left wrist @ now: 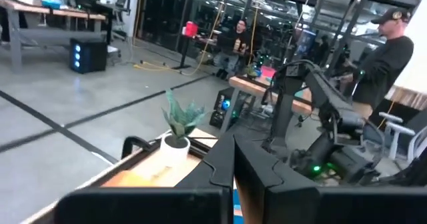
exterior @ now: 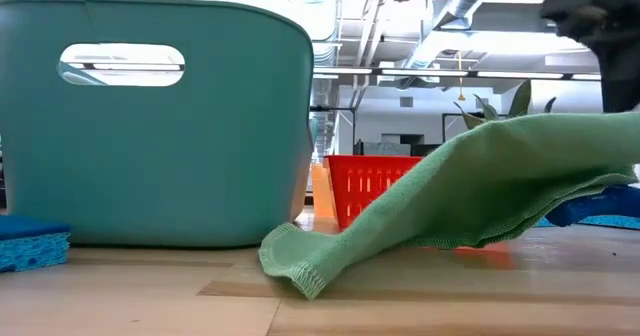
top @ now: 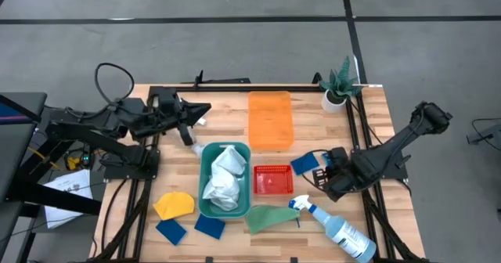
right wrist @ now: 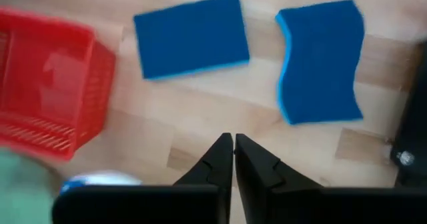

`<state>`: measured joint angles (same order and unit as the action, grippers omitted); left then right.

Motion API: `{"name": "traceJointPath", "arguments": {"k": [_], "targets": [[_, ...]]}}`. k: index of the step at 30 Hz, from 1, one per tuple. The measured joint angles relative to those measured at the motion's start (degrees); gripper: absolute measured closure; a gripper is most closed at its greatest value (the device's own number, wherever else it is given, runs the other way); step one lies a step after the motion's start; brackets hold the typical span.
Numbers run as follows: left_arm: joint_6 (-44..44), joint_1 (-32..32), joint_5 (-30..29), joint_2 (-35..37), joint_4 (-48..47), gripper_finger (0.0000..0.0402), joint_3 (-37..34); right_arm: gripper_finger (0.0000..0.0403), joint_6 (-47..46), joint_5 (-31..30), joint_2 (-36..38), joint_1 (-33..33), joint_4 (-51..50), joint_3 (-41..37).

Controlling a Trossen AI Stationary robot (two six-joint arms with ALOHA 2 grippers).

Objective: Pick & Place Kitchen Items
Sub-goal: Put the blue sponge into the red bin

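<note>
Sponges (right wrist: 191, 35), two blue ones, lie flat on the tabletop (right wrist: 200, 111) beside the red basket (right wrist: 47, 84), just ahead of the right hand (right wrist: 233, 151), whose fingers are pinched together and empty. They look light, soft and squashy, best pinched across a short edge once the fingers spread. The left hand (left wrist: 233, 167) waits closed near the tabletop's far edge.

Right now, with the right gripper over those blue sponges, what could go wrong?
1. The right gripper is shut above bare wood, short of both sponges; descending like this would likely push one rather than grasp it.
2. The red basket sits close beside it, so a sideways reach might knock it.
3. The spray bottle lies near the right arm and could get swept toward the table edge.
</note>
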<state>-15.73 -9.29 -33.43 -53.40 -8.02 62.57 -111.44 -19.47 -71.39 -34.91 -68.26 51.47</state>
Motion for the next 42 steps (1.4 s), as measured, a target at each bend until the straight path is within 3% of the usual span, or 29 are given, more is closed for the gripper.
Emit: {"name": "traceJointPath", "arguments": {"k": [8, 15, 31, 42], "targets": [[-4.5, 0.0, -0.2, -2.9, 2.2, 0.0402, 0.0, 0.0302, -8.8, -1.1, 3.3, -4.8, 3.4, -6.8], [-3.8, 0.1, -0.3, -4.5, 2.9, 0.0402, 0.0, 0.0242, -9.1, 1.2, 0.0, -4.7, 4.9, -9.3], [-3.6, 0.4, -0.2, -3.4, 2.9, 0.0401, 0.0, 0.0260, -3.5, 7.6, -11.6, 1.2, 11.4, -12.5], [-3.8, 0.4, -0.2, -3.4, 3.0, 0.0401, 0.0, 0.0258, 3.9, 6.0, -12.6, 2.9, 9.5, -9.1]]}}
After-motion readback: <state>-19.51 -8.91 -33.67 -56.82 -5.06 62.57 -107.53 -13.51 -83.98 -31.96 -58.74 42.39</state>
